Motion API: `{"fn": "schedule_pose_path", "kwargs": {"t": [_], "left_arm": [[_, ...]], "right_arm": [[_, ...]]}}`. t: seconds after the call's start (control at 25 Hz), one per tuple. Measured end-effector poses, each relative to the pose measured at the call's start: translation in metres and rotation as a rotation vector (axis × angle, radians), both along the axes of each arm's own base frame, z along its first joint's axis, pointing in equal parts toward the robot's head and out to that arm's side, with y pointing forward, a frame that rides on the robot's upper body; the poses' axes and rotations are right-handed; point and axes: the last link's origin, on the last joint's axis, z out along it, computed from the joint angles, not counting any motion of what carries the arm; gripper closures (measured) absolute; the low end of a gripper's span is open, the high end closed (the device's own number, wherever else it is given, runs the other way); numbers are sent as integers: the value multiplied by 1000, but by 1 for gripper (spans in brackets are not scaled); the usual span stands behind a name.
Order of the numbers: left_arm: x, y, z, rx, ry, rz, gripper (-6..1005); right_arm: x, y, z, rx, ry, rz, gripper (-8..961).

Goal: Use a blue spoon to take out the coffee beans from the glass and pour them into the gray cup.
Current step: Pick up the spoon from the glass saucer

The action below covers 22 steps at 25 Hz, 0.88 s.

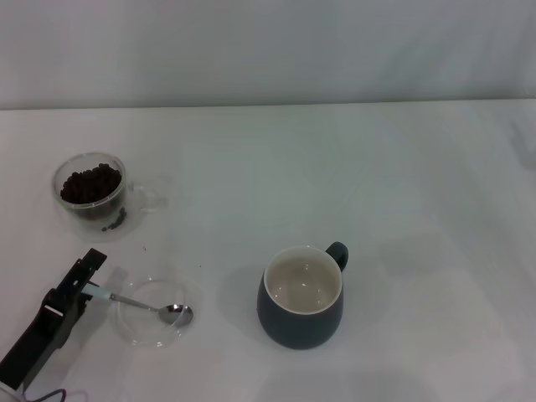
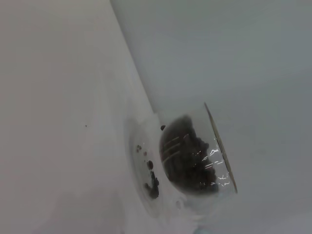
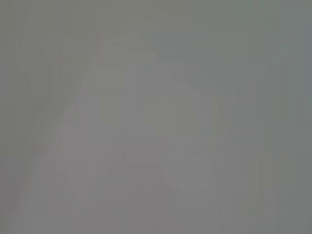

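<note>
The glass (image 1: 90,198) stands at the far left, heaped with dark coffee beans (image 1: 90,184). The left wrist view shows this glass (image 2: 214,146) close up with its beans (image 2: 187,161). The blue spoon (image 1: 172,313) lies across a flat clear dish (image 1: 138,333), its metal bowl toward the gray cup (image 1: 301,322). My left gripper (image 1: 87,283) sits low at the near left, closing on the spoon's pale handle end. The gray cup stands near the middle, its cream inside bare and its handle pointing away to the right. My right gripper is out of view.
A few loose beans (image 1: 113,223) lie by the base of the glass, and small dark specks (image 1: 144,248) dot the white table (image 1: 402,184) between the glass and the dish. A pale wall rises behind the table's far edge.
</note>
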Motion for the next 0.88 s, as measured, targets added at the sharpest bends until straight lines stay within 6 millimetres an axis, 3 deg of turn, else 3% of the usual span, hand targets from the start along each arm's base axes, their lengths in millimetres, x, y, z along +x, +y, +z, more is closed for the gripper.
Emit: {"fn": "schedule_pose_path", "kwargs": {"t": [0.2,0.44,0.88], "left_arm": [[0,0,1,4,-1,0,241],[-1,0,1,4,-8,6,439],[-3,-3,1,0,-13,19,632]], "right_arm": [[2,-2,0,0,0,-4,396],[2,-2,0,-1,0,-6,396],[1,-3,-1,-1,1,-2,397]]}}
